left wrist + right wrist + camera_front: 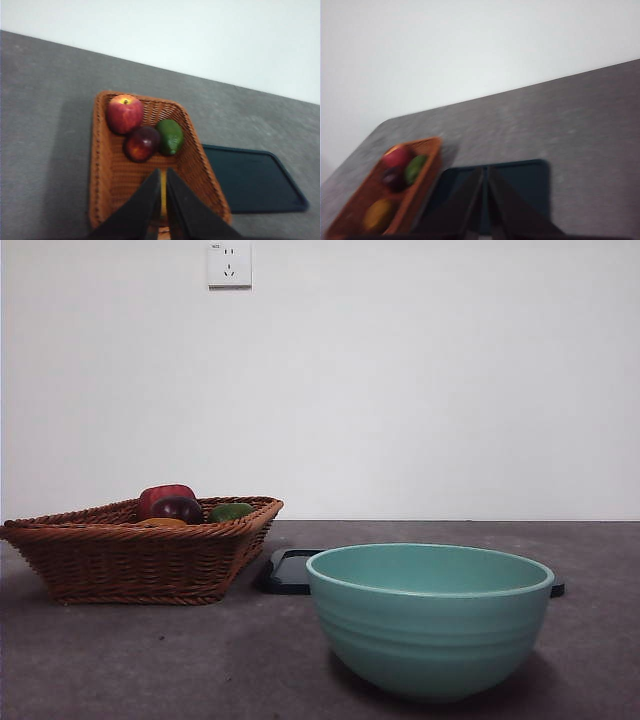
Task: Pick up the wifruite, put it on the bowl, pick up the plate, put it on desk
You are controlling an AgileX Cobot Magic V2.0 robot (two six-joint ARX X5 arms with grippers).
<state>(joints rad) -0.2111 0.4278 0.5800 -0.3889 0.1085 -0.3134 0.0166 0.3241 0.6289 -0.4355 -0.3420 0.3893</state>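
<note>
The wifruit (379, 214) lies in the basket (140, 560), at the end away from the other fruit. In the front view only a thin orange strip of it shows over the rim. In the right wrist view it is a blurry orange-brown egg. Its long way seems to run along the length of the basket. Its dark green spot does not show, so which end points where cannot be told.

At the far end of the basket sit a red apple (124, 113), a dark red fruit (142, 143) and a green fruit (170, 136). They touch each other. In the front view, the basket is at 9 o'clock from the bowl (430, 618). A dark plate (252, 178) lies flat on the desk (150, 660), just beside the basket and behind the bowl.

The left end effector (161, 200) is held back short of the basket, with its jaws almost together. The right end effector (484, 200) is held back short of the plate, also with jaws nearly closed.

What could go wrong: the wifruit is smooth and egg-shaped, so it may slip or roll if pinched off its middle. The basket wall is close, so a jaw may catch on it. The jaws must open wide first, or they will just push the fruit.
</note>
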